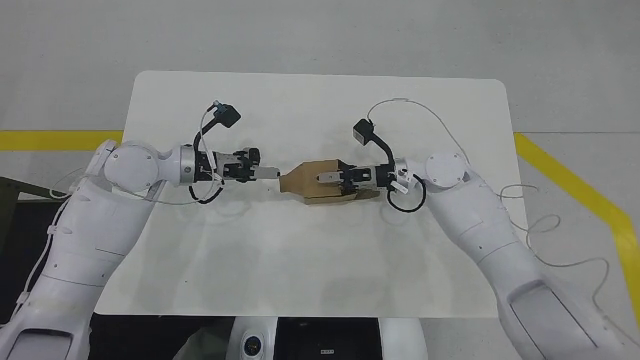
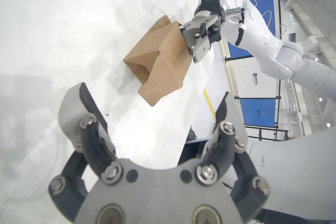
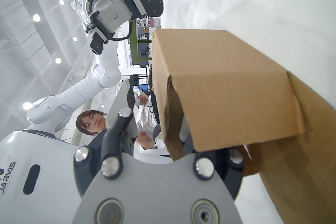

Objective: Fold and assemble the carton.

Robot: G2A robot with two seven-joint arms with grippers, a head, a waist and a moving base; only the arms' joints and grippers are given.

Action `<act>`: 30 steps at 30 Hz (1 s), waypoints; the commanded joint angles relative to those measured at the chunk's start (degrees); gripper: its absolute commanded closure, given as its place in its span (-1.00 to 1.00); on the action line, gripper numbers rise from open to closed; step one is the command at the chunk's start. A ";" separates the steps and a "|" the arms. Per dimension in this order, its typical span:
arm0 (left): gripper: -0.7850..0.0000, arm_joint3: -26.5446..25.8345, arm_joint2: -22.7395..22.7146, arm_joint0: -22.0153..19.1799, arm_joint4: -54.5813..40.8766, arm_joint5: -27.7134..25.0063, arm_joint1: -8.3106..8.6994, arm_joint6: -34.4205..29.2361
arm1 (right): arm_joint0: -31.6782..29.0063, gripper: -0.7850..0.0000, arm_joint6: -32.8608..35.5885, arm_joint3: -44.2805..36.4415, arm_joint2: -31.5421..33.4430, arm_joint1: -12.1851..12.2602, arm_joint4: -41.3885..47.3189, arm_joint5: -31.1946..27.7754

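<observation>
Here the right gripper [image 1: 330, 176] straddles one end wall of the brown cardboard carton [image 1: 298, 181], jaws spread, unclamped; the left gripper [image 1: 268, 172], jaws wide, faces the pointed end, lengthwise.

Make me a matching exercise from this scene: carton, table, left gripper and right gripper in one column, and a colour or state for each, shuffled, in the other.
1. carton
2. table
3. left gripper
4. right gripper

A. white, under the carton
B. open, clear of the carton
C. brown
D. touching the carton

Pairs: 1-C, 2-A, 3-B, 4-D.
</observation>
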 commanded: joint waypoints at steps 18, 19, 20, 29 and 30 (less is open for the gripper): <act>-1.00 -0.04 0.54 -0.09 -0.34 -0.16 0.31 -0.18 | -1.94 0.73 0.81 -5.05 1.96 1.19 -0.61 2.75; -1.00 -0.03 0.63 -0.11 -0.32 -0.20 0.32 -0.20 | -1.79 0.75 0.88 -4.65 1.75 1.06 -0.28 2.67; -1.00 -0.01 0.72 -0.12 -0.25 -0.25 0.32 -0.22 | -1.61 0.77 0.97 -4.18 1.53 0.93 -0.03 2.57; -1.00 -0.54 1.13 -0.40 -0.29 -0.55 0.42 -0.32 | -0.50 1.00 2.16 -1.11 0.62 -0.23 4.53 -0.12; -1.00 -0.75 1.04 -0.43 -0.59 -0.55 0.44 -0.34 | -0.46 1.00 2.49 -0.85 0.68 -0.31 5.23 -0.47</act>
